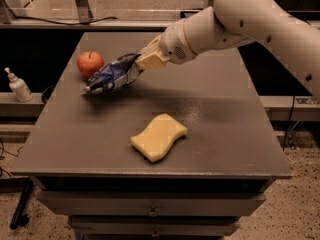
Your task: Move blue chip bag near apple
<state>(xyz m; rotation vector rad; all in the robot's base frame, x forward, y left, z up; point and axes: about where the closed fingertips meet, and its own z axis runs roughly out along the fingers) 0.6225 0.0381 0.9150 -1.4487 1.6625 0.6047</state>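
- The gripper (142, 63) grips the blue chip bag (111, 77) low over the table's (225, 109) back left, and the apple (90, 64) sits just beyond the bag
- A yellow sponge (159, 136) sits at front centre, well apart, with open tabletop to its right

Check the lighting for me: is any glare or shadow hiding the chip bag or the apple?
Camera view: dim, warm light, neither hidden. The blue chip bag, held at its right end by the gripper, shows small foil glints and casts a soft shadow on the table. The apple behind its left end catches light on top.
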